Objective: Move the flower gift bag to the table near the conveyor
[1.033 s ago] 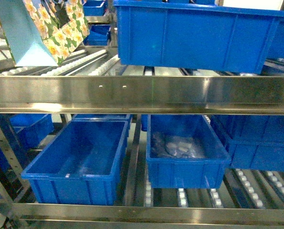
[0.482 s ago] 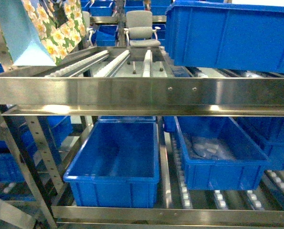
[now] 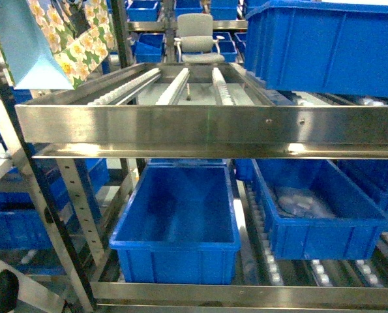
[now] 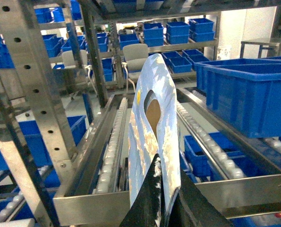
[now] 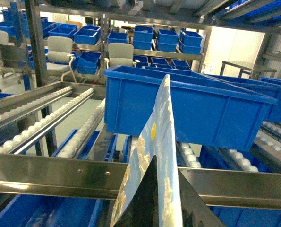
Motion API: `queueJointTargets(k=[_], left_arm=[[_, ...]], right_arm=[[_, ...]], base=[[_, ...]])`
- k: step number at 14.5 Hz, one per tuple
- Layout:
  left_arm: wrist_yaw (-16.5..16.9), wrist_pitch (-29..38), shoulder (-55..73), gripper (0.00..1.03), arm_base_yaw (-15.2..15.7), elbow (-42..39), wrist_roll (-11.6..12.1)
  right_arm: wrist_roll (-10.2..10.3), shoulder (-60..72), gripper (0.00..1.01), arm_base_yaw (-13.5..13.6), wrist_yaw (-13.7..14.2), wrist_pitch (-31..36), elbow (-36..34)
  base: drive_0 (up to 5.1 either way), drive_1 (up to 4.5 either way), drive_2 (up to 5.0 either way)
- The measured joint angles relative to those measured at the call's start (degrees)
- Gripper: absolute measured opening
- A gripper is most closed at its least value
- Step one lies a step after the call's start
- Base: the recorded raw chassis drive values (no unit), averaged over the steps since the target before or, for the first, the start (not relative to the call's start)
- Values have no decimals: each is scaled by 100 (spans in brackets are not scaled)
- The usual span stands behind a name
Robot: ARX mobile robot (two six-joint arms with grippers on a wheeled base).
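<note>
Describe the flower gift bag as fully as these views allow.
The gift bag hangs at the head view's top left, above the conveyor and clear of its rollers. One face shows yellow-white flowers on green; the side gusset is plain light blue. It looks like glossy paper. In the left wrist view, the left gripper's dark fingers pinch its edge, and an oval handle cut-out shows. The right gripper likewise pinches the same bag.

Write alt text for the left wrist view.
The left gripper is shut on the edge of a flower gift bag, which stands upright above the steel front rail of the conveyor. Blue bins and an office chair stand behind.
</note>
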Motion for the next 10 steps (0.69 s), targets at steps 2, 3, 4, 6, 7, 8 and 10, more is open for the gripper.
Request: queueJointTargets(k=[2, 3, 4, 6, 7, 8, 10], left_arm=[[-2, -22, 0, 2, -2, 0, 0], [-2, -22, 0, 2, -2, 0, 0], [0, -20, 0, 2, -2, 0, 0], [15, 0, 0, 2, -13, 0, 0], [22, 9, 0, 2, -13, 0, 0], [15, -11, 2, 2, -9, 0, -2], [11, -31, 2, 2, -4, -2, 0]], right_arm=[[0, 4, 2, -2, 2, -31, 0], [0, 4, 2, -4, 11, -42, 0], [0, 4, 2, -2, 15, -42, -2], [-2, 2, 2, -2, 20, -28, -2], [-2, 2, 2, -2, 17, 4, -2], [-2, 4, 2, 0, 15, -7, -2], [0, 4, 2, 0, 13, -39, -4]], base=[[-487, 256, 256], [-485, 247, 247], [-485, 247, 247], [-487, 155, 334], [-489, 152, 334], [-490, 153, 331], [-491, 151, 331]])
